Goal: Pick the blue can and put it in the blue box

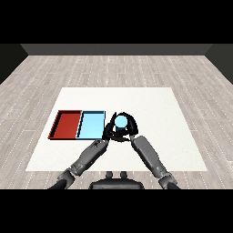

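Observation:
The blue can (120, 121) shows its light blue top just right of the light blue tray (91, 124). My right hand (130, 126) reaches in from the lower right, and its fingers are curled round the can. My left hand (108, 133) comes in from the lower left and sits close against the can's left side, between the can and the tray's right rim. The two black hands overlap there, so the can's body is mostly hidden. Whether the can rests on the table or hangs above it cannot be made out.
A red tray (66, 124) lies directly left of the light blue one, the two touching side by side. The white table (150, 104) stretches far and right of the hands. Grey wood floor surrounds it.

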